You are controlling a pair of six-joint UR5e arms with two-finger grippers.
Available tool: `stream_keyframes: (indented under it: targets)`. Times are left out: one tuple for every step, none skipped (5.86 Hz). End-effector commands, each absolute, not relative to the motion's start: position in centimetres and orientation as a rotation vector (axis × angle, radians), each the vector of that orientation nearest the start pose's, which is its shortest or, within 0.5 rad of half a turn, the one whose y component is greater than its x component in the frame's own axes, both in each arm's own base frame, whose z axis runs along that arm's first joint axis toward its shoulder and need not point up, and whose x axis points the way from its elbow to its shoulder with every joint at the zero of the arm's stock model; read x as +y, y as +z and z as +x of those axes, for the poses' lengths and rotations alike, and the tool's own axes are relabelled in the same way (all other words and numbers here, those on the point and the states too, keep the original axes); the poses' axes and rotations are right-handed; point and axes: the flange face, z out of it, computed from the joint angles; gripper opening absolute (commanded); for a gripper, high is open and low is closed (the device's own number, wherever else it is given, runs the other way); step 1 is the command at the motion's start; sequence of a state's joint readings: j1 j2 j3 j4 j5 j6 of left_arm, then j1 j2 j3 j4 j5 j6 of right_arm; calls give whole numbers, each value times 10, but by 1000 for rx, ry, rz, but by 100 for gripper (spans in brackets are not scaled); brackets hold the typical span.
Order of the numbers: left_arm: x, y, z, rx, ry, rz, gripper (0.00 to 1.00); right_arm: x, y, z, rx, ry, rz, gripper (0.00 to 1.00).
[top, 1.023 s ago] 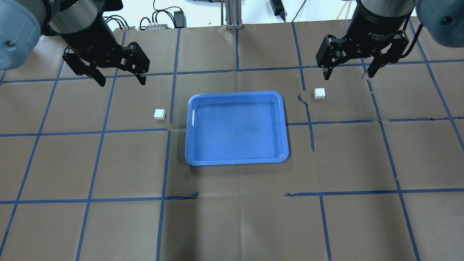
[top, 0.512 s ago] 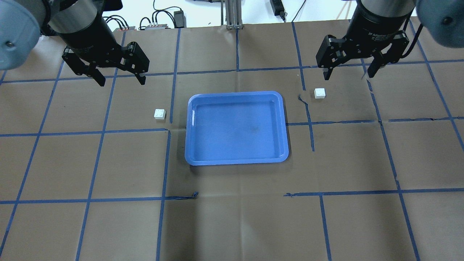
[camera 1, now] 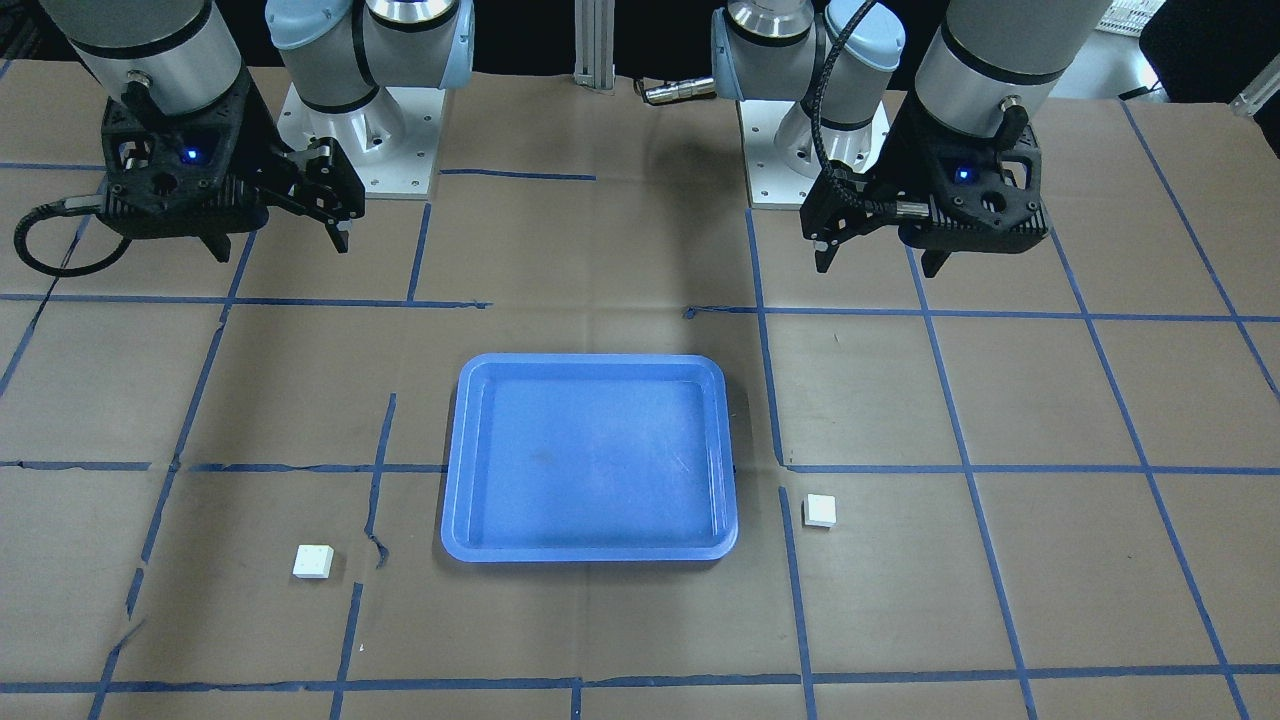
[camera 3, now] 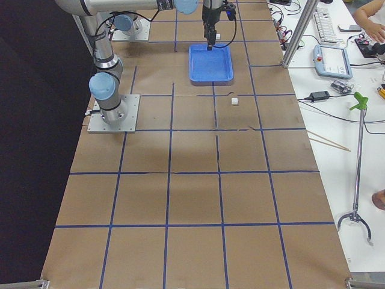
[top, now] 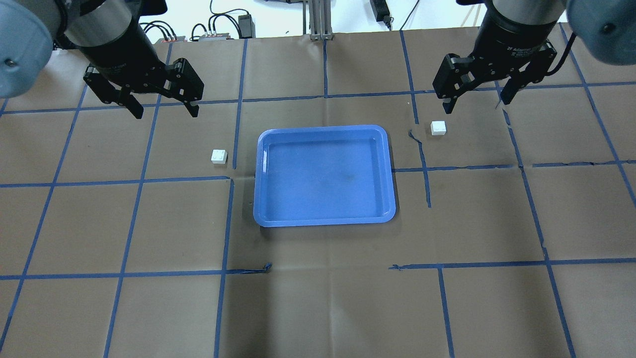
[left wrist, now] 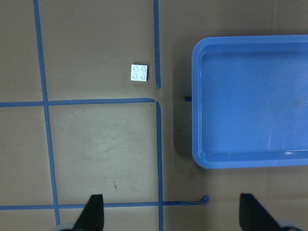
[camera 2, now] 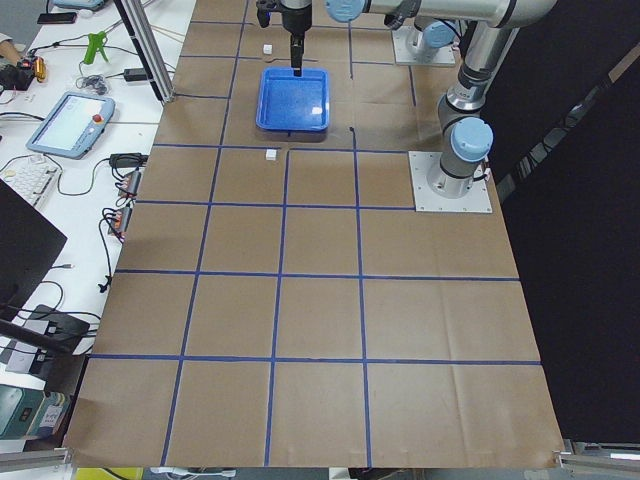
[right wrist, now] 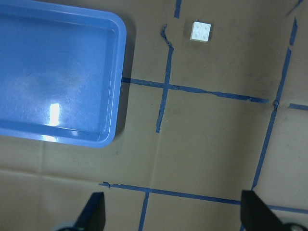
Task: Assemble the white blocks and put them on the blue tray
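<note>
Two white blocks lie on the brown table on either side of the blue tray. The left block lies just off the tray's left rim. The right block lies off its far right corner. My left gripper hovers open and empty behind the left block. My right gripper hovers open and empty just behind the right block. The left wrist view shows the left block and the tray. The right wrist view shows the right block and the tray. The tray holds nothing.
Blue tape lines form a grid on the brown paper cover. The arm bases stand at the table's robot side. Cables and a power supply lie beyond the far edge.
The right gripper has turned slightly in place. The left gripper has barely shifted. Blocks and tray have not moved.
</note>
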State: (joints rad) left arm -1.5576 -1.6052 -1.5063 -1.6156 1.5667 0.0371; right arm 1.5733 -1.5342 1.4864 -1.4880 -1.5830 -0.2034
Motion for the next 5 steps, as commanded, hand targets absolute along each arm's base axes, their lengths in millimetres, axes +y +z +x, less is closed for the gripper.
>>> stream_keyframes:
  targets:
    - [-516, 476, -115, 3142, 91, 12, 99, -508, 499, 130, 3064, 63, -733, 100]
    - [-547, 442, -113, 3150, 91, 5, 99, -517, 491, 129, 3013, 71, -923, 100]
    - [-584, 399, -110, 3140, 65, 22, 99, -534, 481, 118, 2922, 50, -1184, 100]
    - [-614, 352, -101, 3140, 65, 43, 99, -547, 467, 99, 2806, 75, -1392, 100]
    - [-628, 320, -97, 3141, 91, 34, 99, -562, 458, 77, 2728, 58, -1527, 100]
